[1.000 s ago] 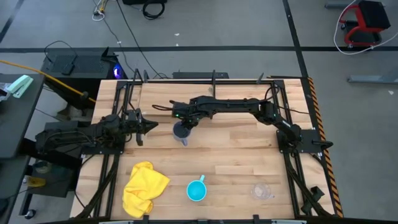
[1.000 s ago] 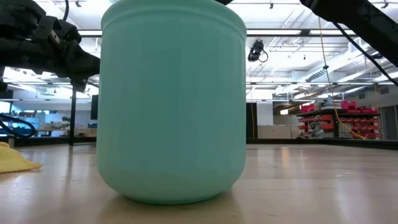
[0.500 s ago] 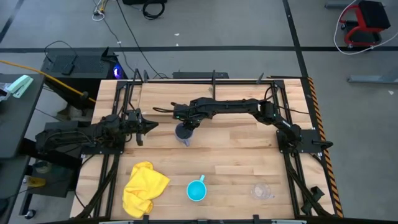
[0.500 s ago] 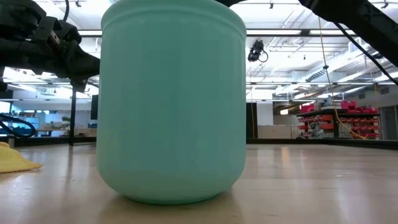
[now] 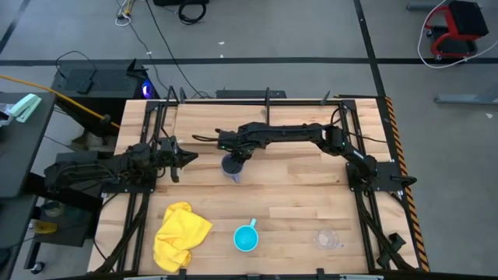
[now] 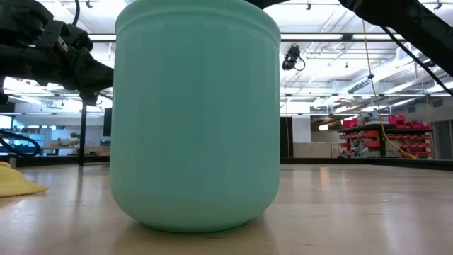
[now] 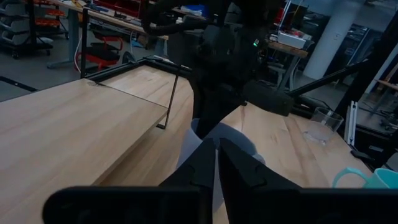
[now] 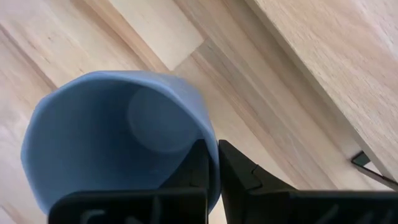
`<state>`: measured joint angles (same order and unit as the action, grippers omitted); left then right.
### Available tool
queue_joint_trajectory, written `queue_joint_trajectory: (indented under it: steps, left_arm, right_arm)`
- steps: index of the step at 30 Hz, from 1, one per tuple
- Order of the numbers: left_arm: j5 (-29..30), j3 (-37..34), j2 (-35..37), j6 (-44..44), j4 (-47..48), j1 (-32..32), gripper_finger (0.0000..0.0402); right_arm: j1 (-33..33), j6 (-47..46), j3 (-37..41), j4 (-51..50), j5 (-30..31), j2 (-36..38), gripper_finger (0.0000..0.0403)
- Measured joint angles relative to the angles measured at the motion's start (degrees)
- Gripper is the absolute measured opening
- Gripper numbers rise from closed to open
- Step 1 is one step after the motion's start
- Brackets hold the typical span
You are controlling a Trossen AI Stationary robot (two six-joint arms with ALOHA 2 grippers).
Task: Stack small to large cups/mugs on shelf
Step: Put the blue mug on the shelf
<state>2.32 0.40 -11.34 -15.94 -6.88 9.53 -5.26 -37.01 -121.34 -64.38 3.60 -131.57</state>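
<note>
1. High view: the right arm is stretched across the far middle of the light wooden table (image 5: pixel 296 183), and its right gripper (image 5: pixel 236 155) has the grey-blue ceramic mug (image 5: pixel 230 166) pinched by the rim. Compared with a second ago the mug has barely shifted, still close to the narrow light wooden shelf with thin black posts (image 5: pixel 233 117). Looks to me like a slow lowering toward the table, nothing placed yet. The left gripper (image 5: pixel 187 156) is parked over the left side of the table, tips pointing at the mug, no visible change. The bright cyan mug with a handle (image 5: pixel 246 238) sits near the front edge, the small clear see-through cup (image 5: pixel 327 238) to its right, and a crumpled yellow cloth (image 5: pixel 180 234) to its left. None of those has budged.

2. Low view: the cyan mug (image 6: pixel 196 113) fills the picture, same as before. Yellow cloth (image 6: pixel 18 180) peeks in at the left.

3. Left wrist view: the left gripper's (image 7: pixel 216 163) jaws are nearly closed on nothing. Beyond them is the grey-blue mug (image 7: pixel 233 138) under the right arm, the shelf (image 7: pixel 93 130) alongside, and the clear cup (image 7: pixel 323 124) further off.

4. Right wrist view: the right gripper (image 8: pixel 214 163) is clamped on the wall of the grey-blue mug (image 8: pixel 112 140), one finger inside and one outside, with the shelf (image 8: pixel 336 56) just beside.
</note>
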Motion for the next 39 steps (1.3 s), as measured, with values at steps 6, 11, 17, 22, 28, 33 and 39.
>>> queue_joint_trajectory:
  steps: [6,11,17,22,28,33,39]
  left_arm:
    - [0.00,0.01,0.00,-0.39,0.05,0.00,0.0025]
    - [-0.01,0.00,0.01,-0.41,0.12,-0.01,0.0021]
    - [-0.01,0.00,-0.01,-0.42,0.45,-0.01,0.0030]
    - [-0.01,0.01,0.01,-0.42,0.71,-0.01,0.0039]
    - [-1.05,0.06,0.01,-2.17,0.72,-0.01,0.0051]
    - [-7.08,3.48,-0.38,-5.42,0.72,-0.01,0.0066]
    - [-9.10,10.40,-4.34,-5.92,1.14,-0.06,0.0069]
  right_arm:
    - [-0.01,0.01,1.15,0.68,-0.02,0.13,0.0024]
    - [0.00,0.90,1.24,1.45,-0.04,0.13,0.0046]
    - [0.00,1.24,1.24,3.09,-0.02,0.13,0.0073]
    - [0.00,2.23,1.11,3.35,-0.04,0.13,0.0090]
    - [0.23,4.61,-0.22,3.04,-0.04,0.54,0.0100]
    - [0.50,7.68,-0.24,-0.95,-0.07,3.88,0.0101]
    - [1.01,8.74,-0.24,-8.59,1.85,10.35,0.0101]
